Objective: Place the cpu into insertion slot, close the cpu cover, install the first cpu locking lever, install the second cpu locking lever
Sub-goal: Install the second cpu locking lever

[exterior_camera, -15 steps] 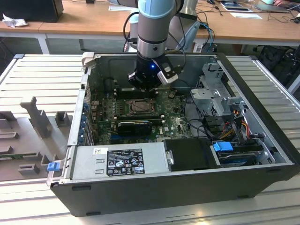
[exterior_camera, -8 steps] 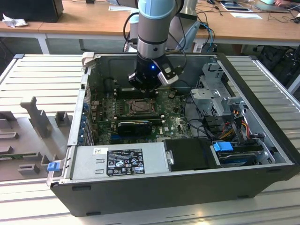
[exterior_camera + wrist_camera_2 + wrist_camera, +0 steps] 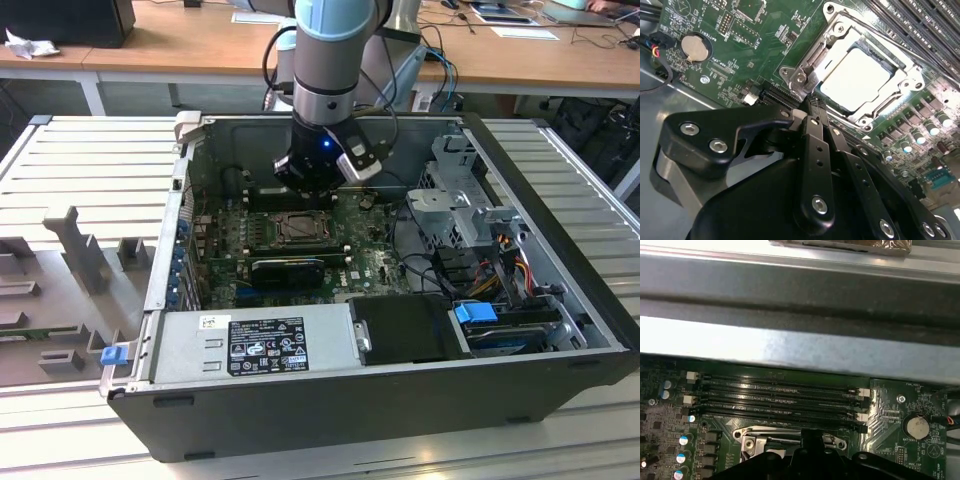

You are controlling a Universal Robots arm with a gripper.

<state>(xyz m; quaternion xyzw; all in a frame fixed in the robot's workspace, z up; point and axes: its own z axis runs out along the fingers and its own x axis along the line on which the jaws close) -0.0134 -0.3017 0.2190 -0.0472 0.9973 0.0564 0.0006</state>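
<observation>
No print can be read with any certainty. A black rectangular label with white lettering [image 3: 268,345] and a small white sticker [image 3: 213,322] lie on the grey metal power supply box [image 3: 180,350] in the exterior view, their lettering too small to make out. In both wrist views, tiny white printed markings are scattered over the green circuit board [image 3: 740,75] [image 3: 890,415], some beside the round silver coin battery [image 3: 695,46] [image 3: 916,426], too fine to read reliably.
</observation>
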